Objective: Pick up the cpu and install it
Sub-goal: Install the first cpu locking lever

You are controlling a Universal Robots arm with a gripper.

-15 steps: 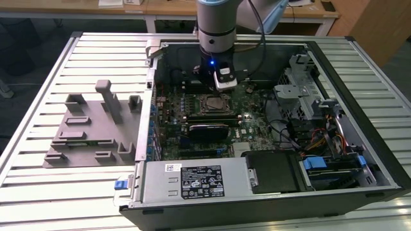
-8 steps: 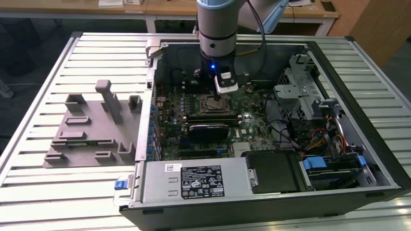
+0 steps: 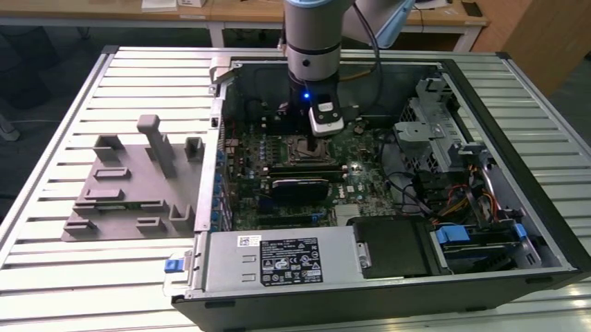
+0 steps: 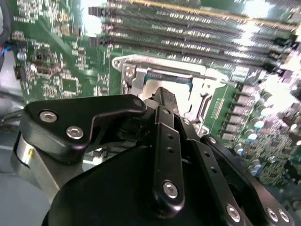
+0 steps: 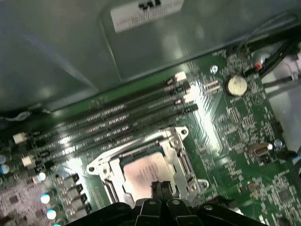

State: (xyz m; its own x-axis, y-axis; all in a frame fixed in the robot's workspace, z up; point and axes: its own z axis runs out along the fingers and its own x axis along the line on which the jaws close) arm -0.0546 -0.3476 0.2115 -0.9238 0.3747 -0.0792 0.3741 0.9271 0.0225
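The cpu (image 5: pixel 141 170), a flat square chip with a silvery top, lies in the metal-framed socket (image 5: pixel 178 137) on the green motherboard. In the first wrist view my gripper (image 5: pixel 160 187) hovers just over the chip's edge, its two black fingers pressed together with nothing between them. The second wrist view shows the gripper (image 4: pixel 164 96) pointing down at the socket frame (image 4: pixel 200 77), and the fingers hide most of the socket's inside. In the exterior view the arm (image 3: pixel 319 62) reaches straight down into the open computer case above the socket (image 3: pixel 308 149).
Memory slots (image 5: pixel 122 120) run beside the socket, with a coin battery (image 5: pixel 235 84) further along the board. The case wall (image 5: pixel 70 47) rises close by. A grey plastic plate (image 3: pixel 129 187) with upright blocks lies at the exterior view's left; the power supply (image 3: pixel 277 259) and cables (image 3: pixel 443 200) crowd the case.
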